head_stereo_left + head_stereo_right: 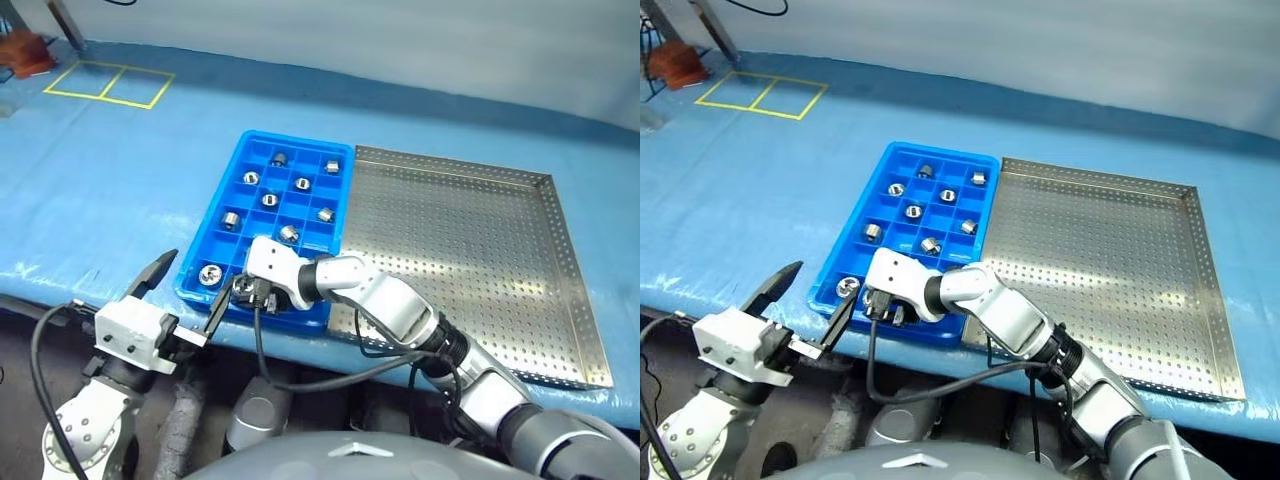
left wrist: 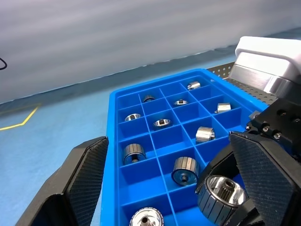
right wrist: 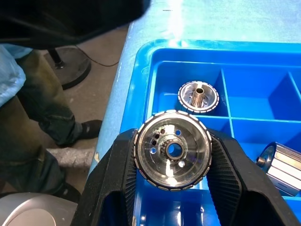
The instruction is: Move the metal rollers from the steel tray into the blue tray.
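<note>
A: Presently we find the right end effector [image 3: 171,188] clamped on a metal roller [image 3: 172,149], poised over the near corner of the blue tray [image 1: 243,158]; the steel tray [image 1: 560,250] looks bare.

B: Agreed. We judge placement is in hand: lower into a vacant compartment, then release. The left end effector [image 1: 185,290] stands wide, holding nothing.

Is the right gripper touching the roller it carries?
Touching. Right wrist view: both fingers of the right gripper press the roller rim, no gap.
</note>
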`<state>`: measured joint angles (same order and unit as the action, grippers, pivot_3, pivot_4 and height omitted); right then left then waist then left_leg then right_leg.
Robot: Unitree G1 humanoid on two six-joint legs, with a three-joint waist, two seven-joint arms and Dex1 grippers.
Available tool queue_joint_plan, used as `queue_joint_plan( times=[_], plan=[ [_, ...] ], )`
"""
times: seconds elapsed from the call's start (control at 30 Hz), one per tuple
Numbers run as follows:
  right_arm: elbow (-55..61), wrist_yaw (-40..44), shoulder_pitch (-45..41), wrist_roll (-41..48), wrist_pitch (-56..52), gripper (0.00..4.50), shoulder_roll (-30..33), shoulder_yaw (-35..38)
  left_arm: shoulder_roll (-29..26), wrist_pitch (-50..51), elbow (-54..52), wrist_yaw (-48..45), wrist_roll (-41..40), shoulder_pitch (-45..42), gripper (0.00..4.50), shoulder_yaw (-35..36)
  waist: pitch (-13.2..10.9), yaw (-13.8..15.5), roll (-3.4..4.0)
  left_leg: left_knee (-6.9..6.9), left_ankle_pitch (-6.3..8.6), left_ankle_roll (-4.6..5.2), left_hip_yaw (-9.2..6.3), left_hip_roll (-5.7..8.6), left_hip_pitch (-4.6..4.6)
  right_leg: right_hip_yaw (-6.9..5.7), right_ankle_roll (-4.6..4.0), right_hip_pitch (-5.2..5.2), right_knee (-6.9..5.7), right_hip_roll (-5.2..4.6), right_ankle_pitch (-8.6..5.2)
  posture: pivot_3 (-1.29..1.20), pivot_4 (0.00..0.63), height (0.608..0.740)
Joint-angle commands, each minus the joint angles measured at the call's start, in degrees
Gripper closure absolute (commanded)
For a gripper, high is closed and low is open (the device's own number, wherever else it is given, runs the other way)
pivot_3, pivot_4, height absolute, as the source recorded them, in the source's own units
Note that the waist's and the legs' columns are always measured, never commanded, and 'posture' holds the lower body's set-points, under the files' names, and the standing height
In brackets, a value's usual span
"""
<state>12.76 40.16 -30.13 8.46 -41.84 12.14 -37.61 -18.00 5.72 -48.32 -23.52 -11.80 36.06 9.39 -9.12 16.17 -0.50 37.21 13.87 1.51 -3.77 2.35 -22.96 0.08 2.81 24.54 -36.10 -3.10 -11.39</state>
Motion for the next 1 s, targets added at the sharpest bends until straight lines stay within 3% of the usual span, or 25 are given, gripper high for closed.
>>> queue_joint_plan(
  times=[0.03, 0.2, 0.5, 0.8, 0.9, 1.0],
  plan=[
    [3.58, -0.02, 0.71, 0.42, -1.28, 2.78, 1.81, 2.99, -0.5, -0.62, -2.34, -0.16, -0.44, -1.25, 0.0, -0.81, 0.0, 1.01, 0.0, 0.0, 0.01, -0.01, 0.0, 0.0, -0.02, -0.02, 0.0, 0.0, 0.03, 0.0, 0.0, 0.45, 0.15, 0.74],
    [8.53, 0.08, 2.43, 1.17, -4.11, 2.78, 5.7, 5.58, -1.55, 0.29, -1.58, -1.08, -1.01, -3.21, 0.0, -1.67, 0.0, 2.85, -0.01, 0.0, 0.02, -0.01, 0.01, 0.01, -0.13, -0.09, 0.02, 0.01, 0.14, 0.0, 0.01, 0.42, 0.15, 0.74],
    [12.68, 0.27, 5.25, 1.63, -7.36, 2.78, 9.66, 4.82, -2.66, 1.86, -0.96, -2.1, -2.34, -5.19, 0.0, -1.62, 0.01, 3.01, -0.01, 0.02, 0.1, -0.15, 0.05, 0.0, -0.32, -0.16, 0.02, 0.01, 0.14, 0.23, 0.02, 0.39, 0.15, 0.74],
    [3.02, -4.08, 6.91, -2.01, -4.47, 2.78, 4.55, 2.28, -3.27, 2.85, -0.48, -2.33, -2.58, -7.11, 0.0, -2.64, 0.09, 2.15, -0.06, 0.04, 0.21, -0.35, 0.05, -0.18, -0.28, -0.15, 0.0, -0.04, 0.12, 0.56, 0.02, 0.38, 0.15, 0.74],
    [3.12, -4.47, 6.99, -1.95, -3.99, 1.79, 4.09, 3.91, -3.58, 3.0, -0.37, -2.6, -2.77, -7.51, 0.0, -2.7, 0.09, 1.69, -0.05, 0.03, 0.27, -0.54, 0.11, -0.46, -0.09, -0.15, -0.18, -0.09, 0.1, 0.79, -0.03, 0.37, 0.15, 0.74],
    [5.03, -5.73, 6.65, -1.34, -5.3, 1.64, 3.47, 7.13, -4.01, 3.51, -0.37, -3.01, -3.47, -8.61, 0.0, -2.69, 0.1, 1.62, -0.06, 0.05, 0.29, -0.68, 0.02, -0.8, 0.04, -0.23, -0.62, -0.1, 0.09, 1.07, -0.27, 0.36, 0.15, 0.74]
  ],
)
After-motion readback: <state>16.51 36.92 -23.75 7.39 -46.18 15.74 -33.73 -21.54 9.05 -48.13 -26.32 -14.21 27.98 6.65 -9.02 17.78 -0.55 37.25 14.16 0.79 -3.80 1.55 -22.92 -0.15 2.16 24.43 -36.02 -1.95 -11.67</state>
